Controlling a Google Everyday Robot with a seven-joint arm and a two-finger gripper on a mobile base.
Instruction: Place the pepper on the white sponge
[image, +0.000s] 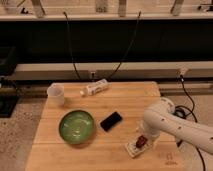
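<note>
**benchwatcher:** ok so where's the pepper (141, 141) sitting right now? All I can make out is a small dark red-brown thing down at the front right of the wooden bench (125, 97).

**armchair_roboticist:** yep, that's it. It lies on top of the white sponge (136, 146), which sits tilted near the front right edge of the bench. The gripper (142, 136) is right over it, at the end of the white arm (175, 125) that comes in from the right. The pepper is directly under the tip but not touching it as far as I can see.

**benchwatcher:** jaws open or clamped on it?

**armchair_roboticist:** open. They're apart, not gripping the pepper.

**benchwatcher:** what else is on there?

**armchair_roboticist:** a green bowl (77, 126) front left, a black phone (111, 121) just beside it on the right, between the bowl and the sponge. A white cup (56, 94) stands at the back left, and a white bottle (95, 88) lies on its side near the back edge. All of those are well apart from the gripper.
</note>
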